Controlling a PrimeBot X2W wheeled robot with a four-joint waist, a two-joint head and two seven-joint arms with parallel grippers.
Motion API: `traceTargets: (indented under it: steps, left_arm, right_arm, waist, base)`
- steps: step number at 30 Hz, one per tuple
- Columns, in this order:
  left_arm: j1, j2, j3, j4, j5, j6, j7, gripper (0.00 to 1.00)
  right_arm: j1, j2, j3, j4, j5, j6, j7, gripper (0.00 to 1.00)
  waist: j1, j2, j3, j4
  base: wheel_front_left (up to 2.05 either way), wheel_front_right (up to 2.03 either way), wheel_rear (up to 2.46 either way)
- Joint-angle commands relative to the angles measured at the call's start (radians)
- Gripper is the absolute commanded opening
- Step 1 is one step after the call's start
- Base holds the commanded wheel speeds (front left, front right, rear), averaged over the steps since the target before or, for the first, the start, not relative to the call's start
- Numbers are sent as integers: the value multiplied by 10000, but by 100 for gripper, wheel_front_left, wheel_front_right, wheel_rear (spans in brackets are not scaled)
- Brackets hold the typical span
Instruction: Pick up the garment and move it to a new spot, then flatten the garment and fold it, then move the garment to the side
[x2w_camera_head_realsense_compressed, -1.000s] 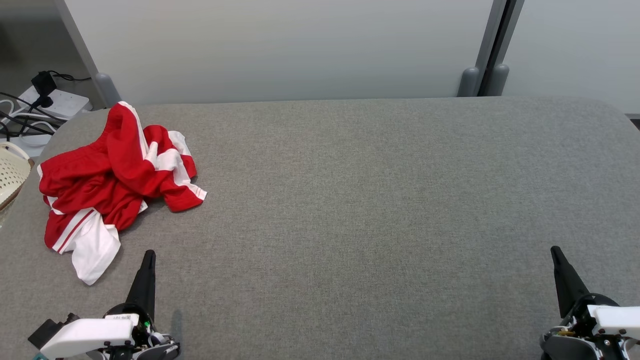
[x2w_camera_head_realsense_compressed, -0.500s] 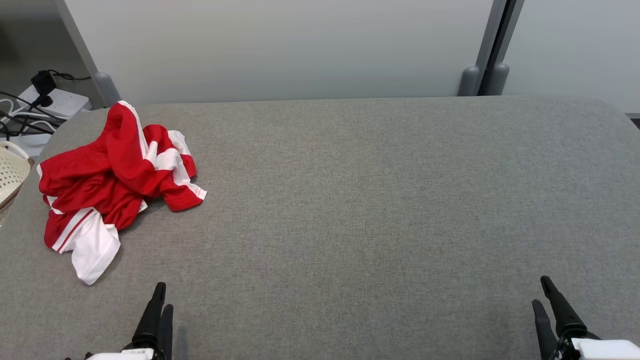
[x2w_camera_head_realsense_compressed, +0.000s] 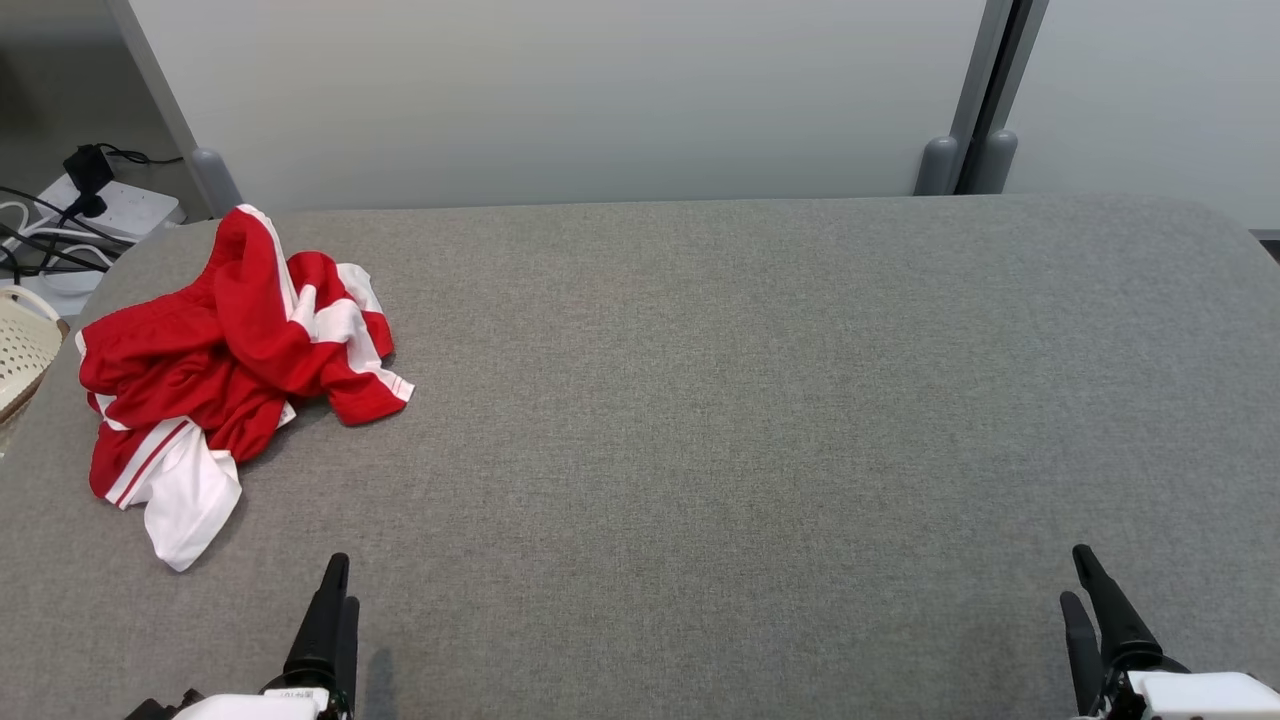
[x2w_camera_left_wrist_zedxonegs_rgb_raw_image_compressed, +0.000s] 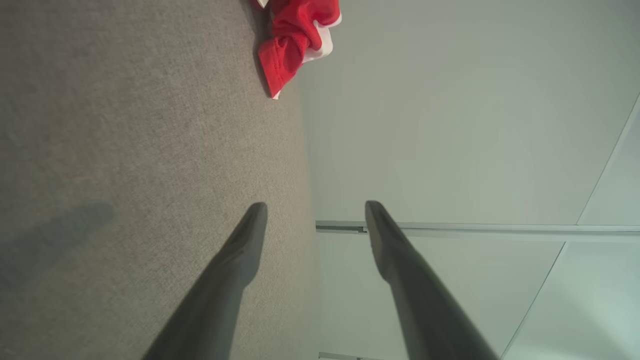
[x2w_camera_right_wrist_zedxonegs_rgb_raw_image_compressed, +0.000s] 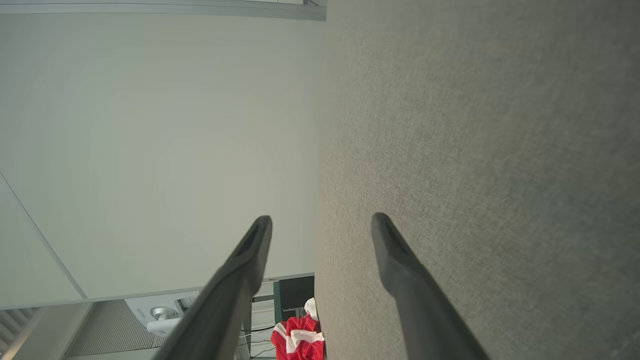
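At the far-left edge of the table (x2w_camera_head_realsense_compressed: 700, 400) lies the crumpled garment (x2w_camera_head_realsense_compressed: 230, 350); the left gripper (x2w_camera_head_realsense_compressed: 343, 585) and right gripper (x2w_camera_head_realsense_compressed: 1074, 575), both apart and empty, might push it off.

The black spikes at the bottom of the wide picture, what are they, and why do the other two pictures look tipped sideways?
They are the robot's hands: two-fingered grippers, the left gripper and the right gripper. The wide picture comes from a camera on its head, looking down at a grey fabric table. The other two come from cameras on its wrists, looking along each gripper's fingers, so the table appears tipped. Both grippers are open and hold nothing. At the table's left end lies a crumpled red and white garment, which the robot is to pick up, flatten and fold.
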Motion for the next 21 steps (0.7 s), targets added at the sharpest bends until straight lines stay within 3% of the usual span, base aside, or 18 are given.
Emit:
traceTargets:
  steps: [1, 21]
  left_arm:
    - [-515, 166, -65, -338, 267, -21, -83, 100]
    - [-687, 122, -173, -998, 3514, -35, -686, 100]
  right_arm:
    - [-381, -211, 99, -336, -185, 2, -163, 100]
    - [-616, -273, 561, -622, -3106, 5, -756, 100]
  waist:
    - [-2, 0, -3, -4]
    - [-3, 0, -56, -38]
  base:
    - [0, 0, 0]
    - [0, 0, 0]
